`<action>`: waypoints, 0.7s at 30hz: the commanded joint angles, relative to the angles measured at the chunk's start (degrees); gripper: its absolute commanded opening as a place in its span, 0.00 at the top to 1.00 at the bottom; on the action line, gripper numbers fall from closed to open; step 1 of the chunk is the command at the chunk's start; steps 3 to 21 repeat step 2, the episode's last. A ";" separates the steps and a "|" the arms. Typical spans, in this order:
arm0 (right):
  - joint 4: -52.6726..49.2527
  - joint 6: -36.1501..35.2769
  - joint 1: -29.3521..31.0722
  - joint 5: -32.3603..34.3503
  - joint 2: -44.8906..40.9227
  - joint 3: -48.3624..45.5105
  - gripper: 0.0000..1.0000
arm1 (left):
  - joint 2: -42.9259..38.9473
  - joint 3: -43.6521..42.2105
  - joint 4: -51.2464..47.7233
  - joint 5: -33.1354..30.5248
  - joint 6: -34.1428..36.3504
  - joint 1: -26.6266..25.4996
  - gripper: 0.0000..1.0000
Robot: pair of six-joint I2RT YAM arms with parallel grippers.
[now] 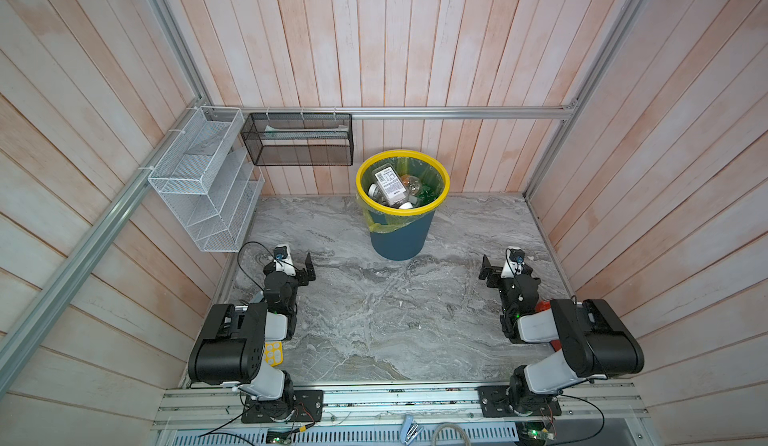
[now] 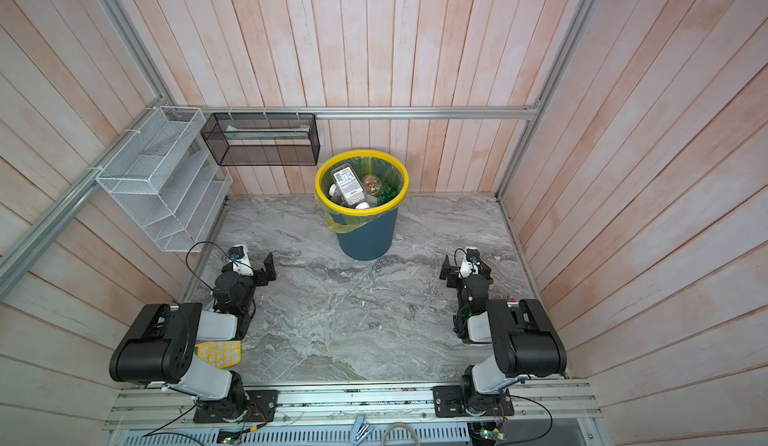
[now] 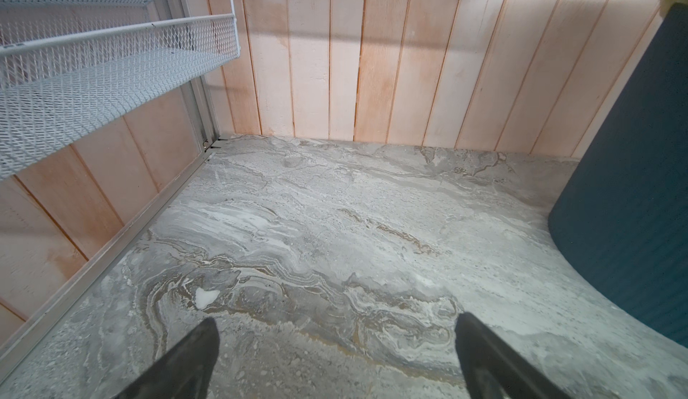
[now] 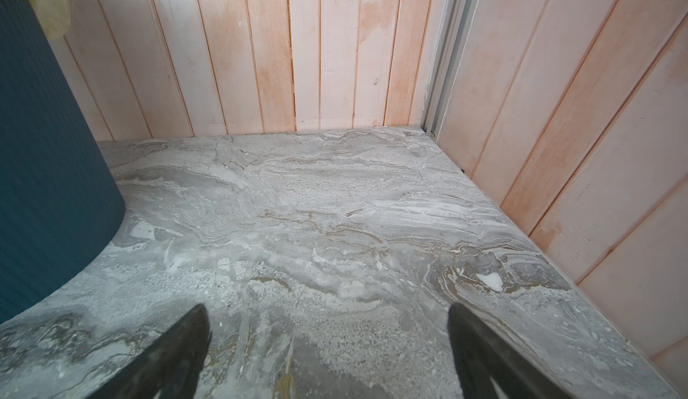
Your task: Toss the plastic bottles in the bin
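Observation:
The bin (image 1: 399, 240) (image 2: 365, 238) stands at the back middle of the marble table, dark teal with a yellow rim and a yellow-green liner. Several plastic bottles (image 1: 390, 185) (image 2: 349, 184) lie piled inside it, among them a white-labelled one, a brown one (image 1: 409, 182) and a green one (image 1: 426, 196). No bottle shows on the table in both top views. My left gripper (image 1: 306, 268) (image 3: 337, 322) is open over bare marble, left of the bin (image 3: 633, 192). Also open and empty, my right gripper (image 1: 487, 269) (image 4: 327, 315) sits low to the right of the bin (image 4: 44, 174).
A white wire rack (image 1: 208, 182) hangs on the left wall and a black mesh basket (image 1: 299, 140) on the back wall. A flat yellow tray (image 2: 220, 352) with round holes lies under the left arm. Something orange-red (image 1: 542, 306) shows behind the right arm.

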 commanded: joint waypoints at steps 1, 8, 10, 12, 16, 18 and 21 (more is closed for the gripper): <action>1.32 0.17 -0.14 -0.11 -0.16 0.89 0.00 | -0.24 0.74 -0.05 0.50 -0.38 0.20 0.00; 1.32 0.17 -0.13 -0.13 -0.11 0.87 0.00 | -0.25 0.71 -0.05 0.51 -0.41 0.28 0.00; 1.32 0.17 -0.13 -0.13 -0.11 0.87 0.00 | -0.25 0.71 -0.05 0.51 -0.41 0.28 0.00; 1.32 0.17 -0.13 -0.13 -0.11 0.87 0.00 | -0.25 0.71 -0.05 0.51 -0.41 0.28 0.00; 1.32 0.17 -0.13 -0.13 -0.11 0.87 0.00 | -0.25 0.71 -0.05 0.51 -0.41 0.28 0.00; 1.32 0.17 -0.13 -0.13 -0.11 0.87 0.00 | -0.25 0.71 -0.05 0.51 -0.41 0.28 0.00; 1.32 0.17 -0.13 -0.13 -0.11 0.87 0.00 | -0.25 0.71 -0.05 0.51 -0.41 0.28 0.00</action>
